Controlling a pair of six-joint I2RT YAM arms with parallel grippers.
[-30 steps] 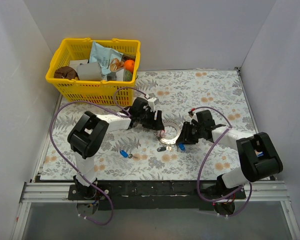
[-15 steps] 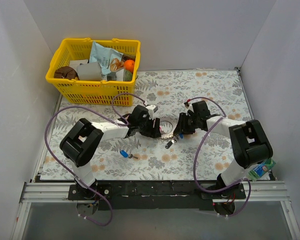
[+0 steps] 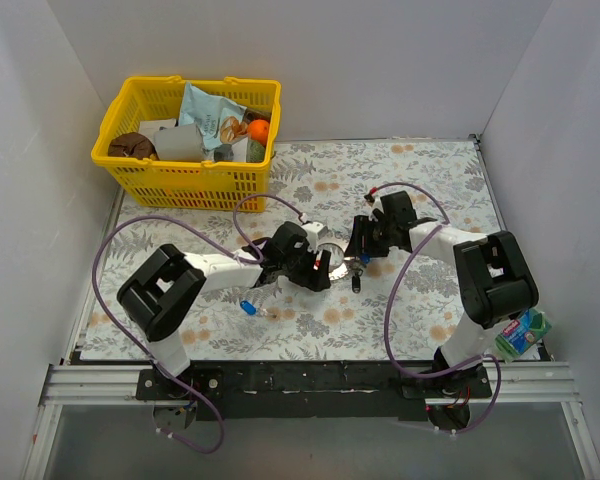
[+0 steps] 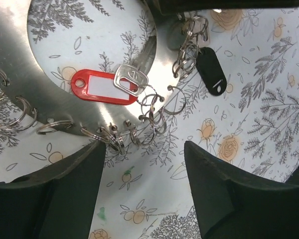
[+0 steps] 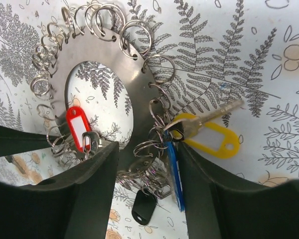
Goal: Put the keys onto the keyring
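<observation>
Keyring [image 5: 99, 50] — flat steel disc, split rings [image 5: 158, 68] lining its rim.

I count 1 keyring [image 5: 142, 99], its split rings [image 5: 134, 32] too tangled to tally, and 5 key tags: 1 red tag [image 5: 78, 127], 1 yellow tag [image 5: 214, 142], 1 black tag [image 4: 211, 71] and 2 blue ones, a blue tag [image 5: 173, 172] at the ring and a loose blue tag [image 3: 247, 307]. Only 2 metal keys show plainly, the yellow tag's key [image 5: 209, 115] and the red tag's key [image 4: 131, 79]. There is 1 yellow basket [image 3: 130, 175], and 2 arms, left arm [image 3: 170, 290] and right arm [image 3: 492, 272].

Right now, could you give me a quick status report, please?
Left gripper open, right gripper open, both at the keyring. Red tag across its inner edge. One blue key loose on mat.
</observation>
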